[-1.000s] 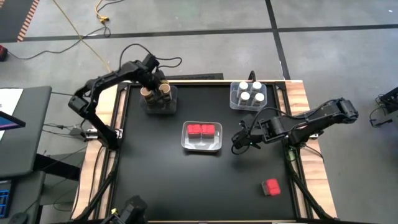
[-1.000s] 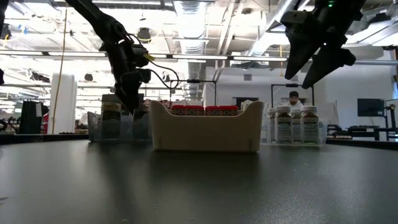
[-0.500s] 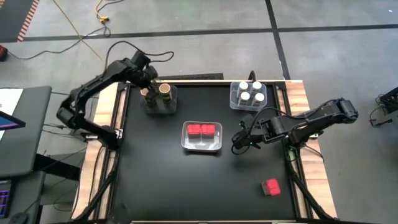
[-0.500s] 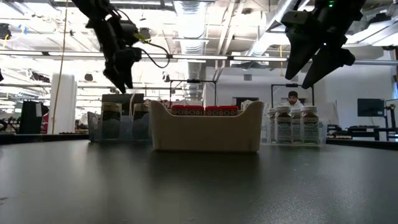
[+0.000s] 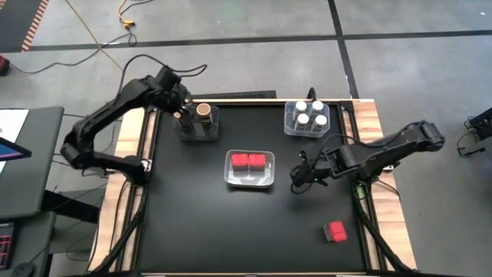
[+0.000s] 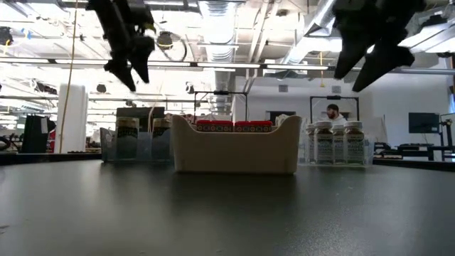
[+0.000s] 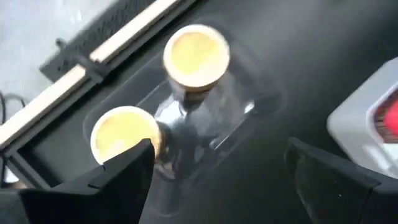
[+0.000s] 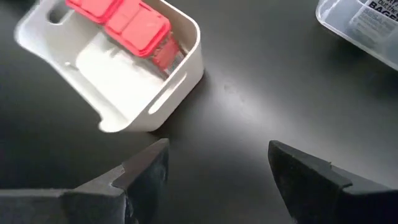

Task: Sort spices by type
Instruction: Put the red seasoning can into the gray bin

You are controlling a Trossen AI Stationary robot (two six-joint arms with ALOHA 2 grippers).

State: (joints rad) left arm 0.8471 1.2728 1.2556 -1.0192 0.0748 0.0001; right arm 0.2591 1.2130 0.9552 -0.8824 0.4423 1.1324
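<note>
Two brown-topped jars (image 7: 196,55) (image 7: 124,137) stand in a clear tray (image 5: 197,123) at the far left. My left gripper (image 5: 181,108) hangs open above them, touching nothing. Two red blocks (image 8: 124,22) lie in the white tray (image 5: 250,171) at mid-table. A third red block (image 5: 334,231) lies on the table near the front right. Several white-lidded jars (image 5: 307,114) stand in a clear tray (image 5: 294,127) at the far right. My right gripper (image 5: 298,178) hovers open to the right of the white tray, with nothing between its fingers.
Bare black tabletop lies between the white tray and the loose red block, and along the near edge. Wooden rails (image 5: 372,154) border the table's left and right sides. In the low view a person (image 6: 334,112) shows far behind the table.
My left gripper has risen from between the brown-topped jars, drawn back toward the table's far left corner and rolled about its own axis, staying open. Both jars stand in their tray as before.
</note>
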